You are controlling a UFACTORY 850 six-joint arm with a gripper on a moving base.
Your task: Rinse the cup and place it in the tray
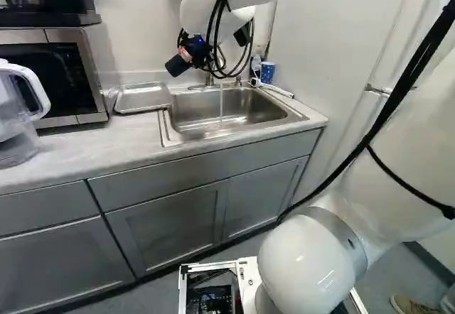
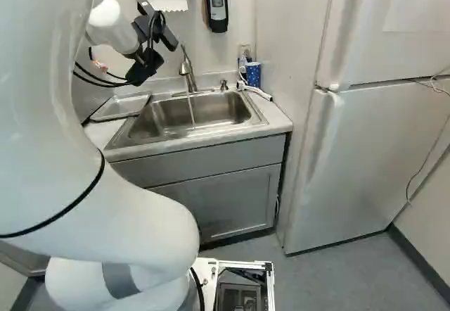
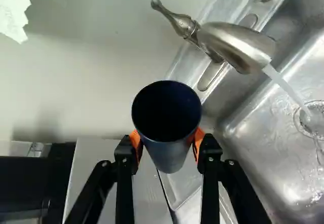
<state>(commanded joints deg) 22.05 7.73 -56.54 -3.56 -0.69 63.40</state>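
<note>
My gripper (image 1: 190, 50) is raised above the back left of the sink (image 1: 195, 129), near the wall. It is shut on a dark blue cup (image 1: 177, 64). In the wrist view the cup (image 3: 169, 153) is squeezed between both orange pads of the gripper (image 3: 167, 142), with its dark open mouth in sight. Beside it, the faucet (image 3: 235, 44) pours a stream of water (image 3: 287, 88) into the basin; the cup is outside this stream. The metal tray (image 1: 142, 99) lies on the counter, left of the sink in the left base view.
A microwave (image 1: 53, 76) and a clear pitcher (image 1: 21, 115) stand left of the tray. Behind the sink's right corner are a blue dotted cup (image 2: 253, 74), a small bottle (image 2: 242, 63) and a white hose (image 2: 256, 91). A refrigerator (image 2: 365, 135) stands at the right.
</note>
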